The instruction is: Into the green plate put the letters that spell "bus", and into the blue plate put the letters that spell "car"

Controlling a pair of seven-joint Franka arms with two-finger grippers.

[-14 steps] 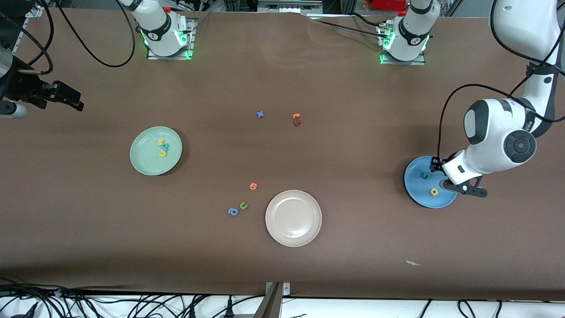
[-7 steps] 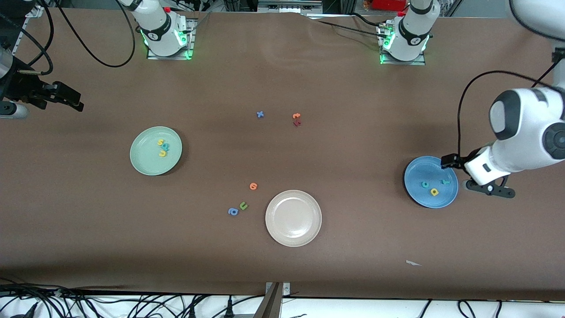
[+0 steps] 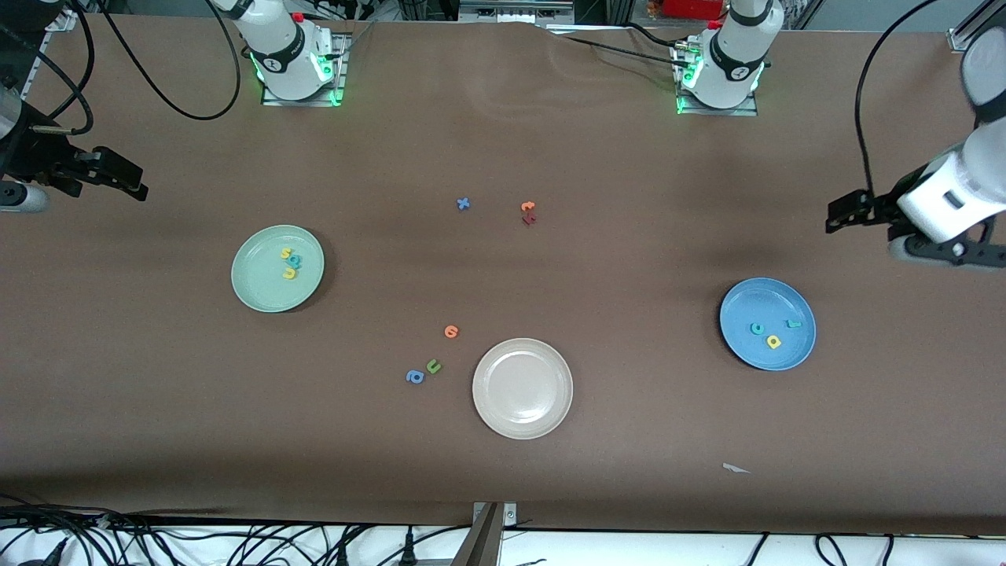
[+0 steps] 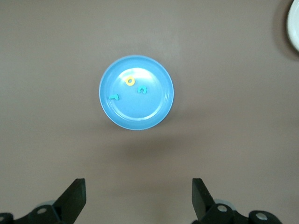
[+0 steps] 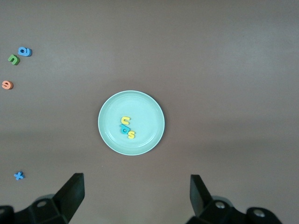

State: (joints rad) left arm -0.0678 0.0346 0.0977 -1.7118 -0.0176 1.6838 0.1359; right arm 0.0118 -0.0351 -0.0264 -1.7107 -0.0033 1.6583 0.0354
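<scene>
The green plate holds a yellow s, a teal b and a yellow u close together. In the blue plate lie a teal c, a yellow a and a teal r, slightly apart. My left gripper hangs open and empty over bare table at the left arm's end, with the blue plate showing in its wrist view. My right gripper waits open and empty over the table's right-arm end, and the green plate shows in its wrist view.
A cream-white plate sits near the front middle. Beside it lie a blue a, a green u and an orange letter. Mid-table lie a blue x and an orange letter touching a dark red one.
My left gripper has opened, left the teal r in the blue plate, then risen and drawn away toward the left arm's end of the table. The right arm has not moved.
</scene>
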